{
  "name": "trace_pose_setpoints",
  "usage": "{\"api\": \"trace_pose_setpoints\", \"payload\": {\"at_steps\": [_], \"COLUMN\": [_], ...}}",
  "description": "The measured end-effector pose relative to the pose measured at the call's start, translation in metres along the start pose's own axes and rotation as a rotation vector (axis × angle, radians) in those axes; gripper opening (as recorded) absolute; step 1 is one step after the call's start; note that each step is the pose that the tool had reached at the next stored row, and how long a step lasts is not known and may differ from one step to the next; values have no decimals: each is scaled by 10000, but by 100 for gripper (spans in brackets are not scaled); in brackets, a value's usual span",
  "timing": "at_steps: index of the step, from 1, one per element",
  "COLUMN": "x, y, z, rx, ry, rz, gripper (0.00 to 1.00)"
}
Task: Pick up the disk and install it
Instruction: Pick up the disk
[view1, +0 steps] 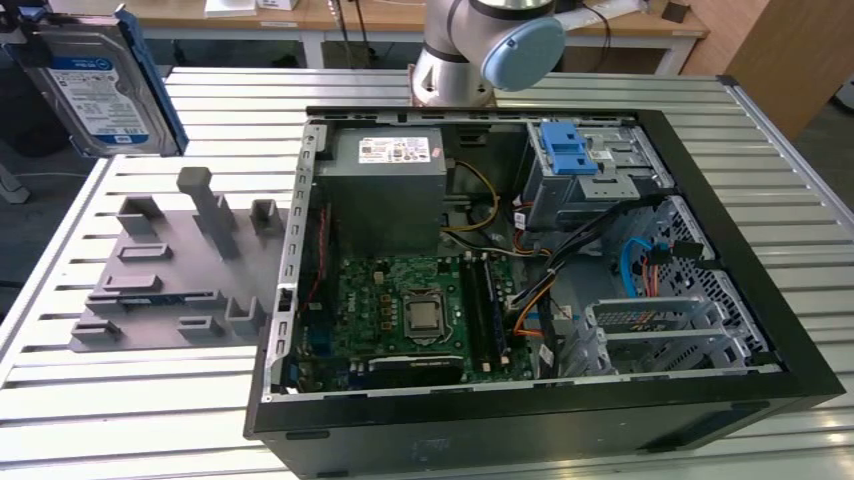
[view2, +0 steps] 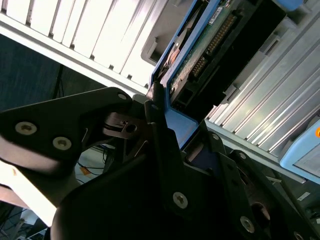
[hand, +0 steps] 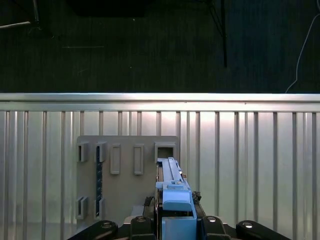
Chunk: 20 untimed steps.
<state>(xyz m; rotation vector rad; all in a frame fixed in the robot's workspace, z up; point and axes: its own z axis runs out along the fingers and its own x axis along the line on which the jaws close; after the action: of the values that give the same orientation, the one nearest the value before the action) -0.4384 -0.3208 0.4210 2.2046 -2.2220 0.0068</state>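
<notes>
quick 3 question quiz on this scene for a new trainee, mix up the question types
1. True or false: the disk lies inside the computer case.
2. The gripper is: A open, B shut on the disk, C shut on a screwdriver.
3. Fill in: the grey fixture plate rests on the slotted metal ___, beside the case.
Key: 1 false; 2 B; 3 table.

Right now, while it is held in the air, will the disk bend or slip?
Probably stiff and heavy for its size: the disk is a flat metal slab and shows no sag. The gripper clamps it at its smooth blue rails, so it might slip if jolted.
</notes>
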Motion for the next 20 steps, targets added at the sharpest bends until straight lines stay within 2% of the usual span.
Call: {"api": "trace_pose_setpoints", "payload": {"at_steps": [20], "x": [-1], "y": [3], "z": [-259], "rx": [23], "ry": [5], "rz": [0], "gripper": [36]}}
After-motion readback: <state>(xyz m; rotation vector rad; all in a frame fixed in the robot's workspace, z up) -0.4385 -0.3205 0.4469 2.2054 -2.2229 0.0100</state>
